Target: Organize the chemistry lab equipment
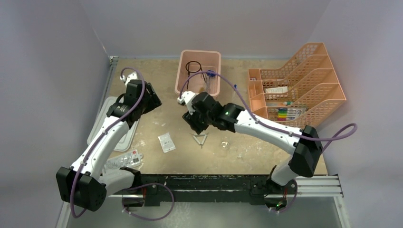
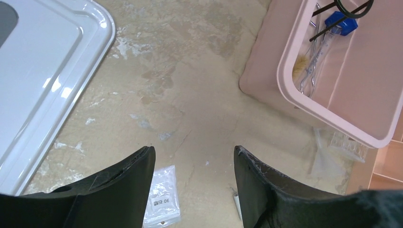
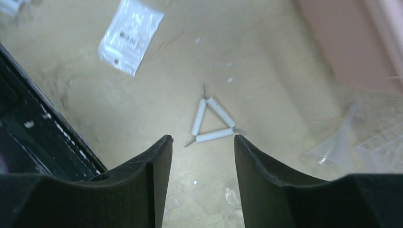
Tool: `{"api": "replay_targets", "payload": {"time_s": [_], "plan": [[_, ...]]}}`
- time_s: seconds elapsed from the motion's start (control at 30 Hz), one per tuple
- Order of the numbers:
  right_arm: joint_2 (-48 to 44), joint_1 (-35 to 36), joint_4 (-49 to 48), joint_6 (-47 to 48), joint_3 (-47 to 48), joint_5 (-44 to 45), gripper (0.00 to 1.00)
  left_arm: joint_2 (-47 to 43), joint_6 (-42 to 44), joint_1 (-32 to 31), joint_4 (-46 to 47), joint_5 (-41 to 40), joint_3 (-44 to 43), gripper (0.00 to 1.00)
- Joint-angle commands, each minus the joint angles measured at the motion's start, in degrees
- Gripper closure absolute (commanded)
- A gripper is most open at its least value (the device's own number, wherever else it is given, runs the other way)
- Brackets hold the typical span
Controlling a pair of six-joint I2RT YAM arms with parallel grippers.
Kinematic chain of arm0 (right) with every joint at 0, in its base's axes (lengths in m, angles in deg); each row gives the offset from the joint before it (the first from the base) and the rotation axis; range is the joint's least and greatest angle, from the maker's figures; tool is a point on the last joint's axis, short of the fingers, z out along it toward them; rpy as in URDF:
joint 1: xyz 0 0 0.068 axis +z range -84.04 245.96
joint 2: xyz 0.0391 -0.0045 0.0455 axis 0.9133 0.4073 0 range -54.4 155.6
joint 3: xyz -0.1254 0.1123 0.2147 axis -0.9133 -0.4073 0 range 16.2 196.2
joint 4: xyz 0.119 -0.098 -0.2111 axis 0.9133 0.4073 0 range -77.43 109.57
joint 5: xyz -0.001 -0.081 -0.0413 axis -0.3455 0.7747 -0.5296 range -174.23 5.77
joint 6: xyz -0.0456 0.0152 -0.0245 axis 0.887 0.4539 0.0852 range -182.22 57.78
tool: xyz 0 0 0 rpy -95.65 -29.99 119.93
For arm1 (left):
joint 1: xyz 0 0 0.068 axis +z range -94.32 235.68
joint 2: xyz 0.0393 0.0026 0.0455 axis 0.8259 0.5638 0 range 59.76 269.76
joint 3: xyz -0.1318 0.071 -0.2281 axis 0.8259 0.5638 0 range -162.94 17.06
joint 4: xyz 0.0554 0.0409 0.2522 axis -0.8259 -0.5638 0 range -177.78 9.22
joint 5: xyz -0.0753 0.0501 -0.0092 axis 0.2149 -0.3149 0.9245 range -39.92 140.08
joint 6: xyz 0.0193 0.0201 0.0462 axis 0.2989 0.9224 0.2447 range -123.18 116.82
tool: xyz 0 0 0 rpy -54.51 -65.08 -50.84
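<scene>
My right gripper (image 3: pixel 202 138) hangs open and empty well above the table, with the wire triangle (image 3: pixel 211 122) lying right beyond its fingertips. From above, that triangle (image 1: pixel 200 139) sits just below the right gripper (image 1: pixel 195 127). A small white packet (image 1: pixel 166 141) lies to its left and a small clear glass piece (image 1: pixel 225 144) to its right. My left gripper (image 2: pixel 194 151) is also open and holds nothing; the packet (image 2: pixel 161 202) shows under its left finger. The black wire ring (image 1: pixel 192 66), metal tongs (image 2: pixel 311 71) and a blue-tipped rod (image 2: pixel 342 21) rest inside the pink tub (image 2: pixel 332 118).
The tub's white lid (image 1: pixel 114 123) lies flat at the left, under the left arm. More packets (image 1: pixel 128 159) sit near the front left edge. Orange mesh racks (image 1: pixel 294 85) stand at the right. A clear funnel-like piece (image 3: pixel 337 147) lies beside the tub (image 1: pixel 180 71).
</scene>
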Motion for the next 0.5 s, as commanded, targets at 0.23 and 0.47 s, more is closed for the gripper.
{"api": "replay_targets", "payload": {"time_s": [0.23,0.47], "plan": [[1.0,3.32,6.48,-12.79,-6.33,12.9,0.34,-3.44,-4.24,0.38,0.62,-1.22,2.06,0.39],[-0.7,2.88,15.06,-25.05,-7.87,24.7,0.01,-3.07,-3.16,0.38,1.55,1.11,2.68,0.39]]}}
